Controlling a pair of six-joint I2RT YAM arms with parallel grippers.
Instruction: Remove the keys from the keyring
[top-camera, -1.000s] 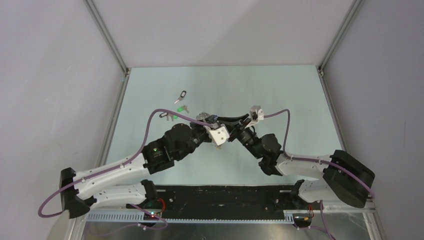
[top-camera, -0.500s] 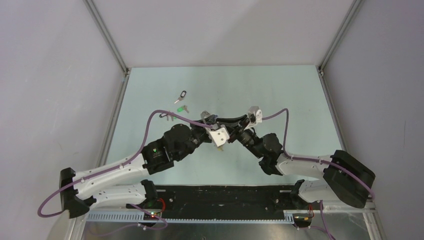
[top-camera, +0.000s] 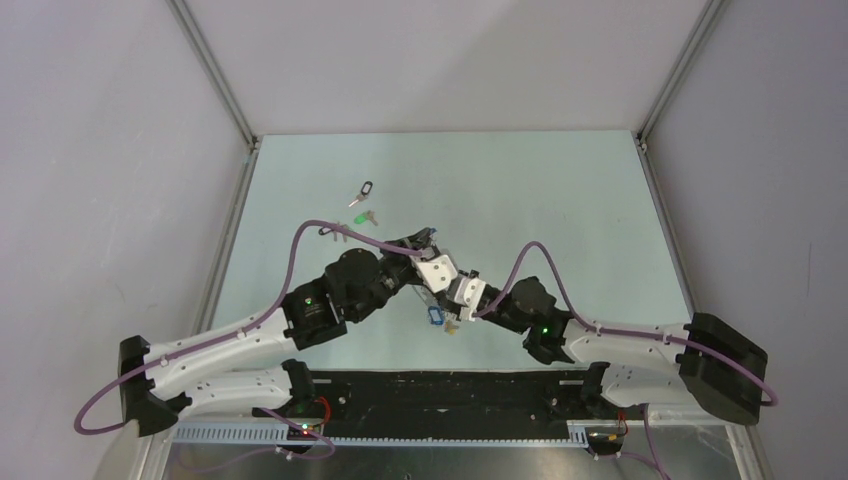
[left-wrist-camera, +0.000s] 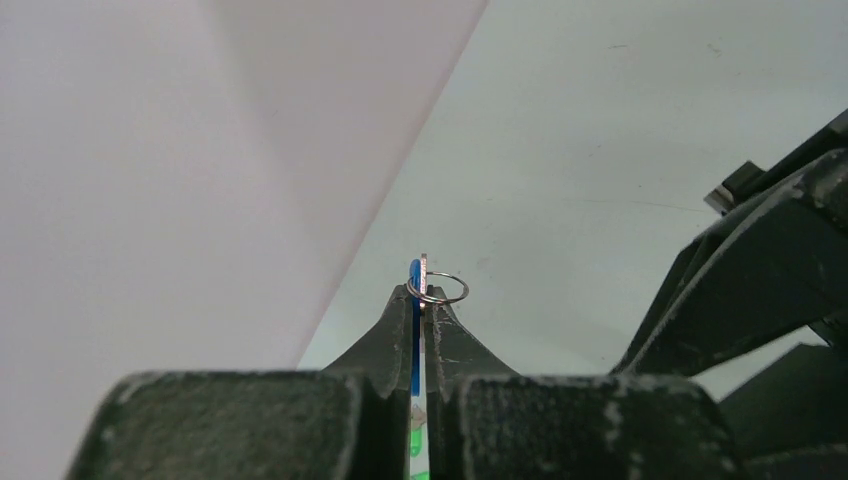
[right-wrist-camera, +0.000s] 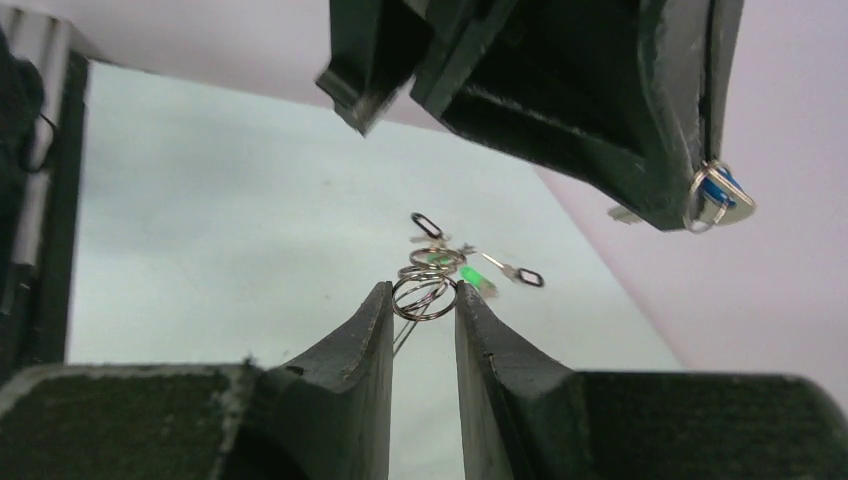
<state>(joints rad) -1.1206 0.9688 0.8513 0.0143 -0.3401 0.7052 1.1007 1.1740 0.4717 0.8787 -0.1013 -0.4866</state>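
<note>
Loose keys (top-camera: 362, 217) on the table (top-camera: 560, 180), far-left of both arms; left gripper (left-wrist-camera: 424, 296) above and beyond the right gripper (right-wrist-camera: 424, 300); a key (left-wrist-camera: 414, 300) and small ring (left-wrist-camera: 437, 289) pinched in the left fingertips; keyring (right-wrist-camera: 424, 297) between the right fingertips, loose keys well behind it

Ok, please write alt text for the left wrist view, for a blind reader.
The left gripper is shut on a blue-headed key, with a small silver ring standing out at its tips. Behind are the pale green table, a white wall at left and the dark right arm at right.
</note>
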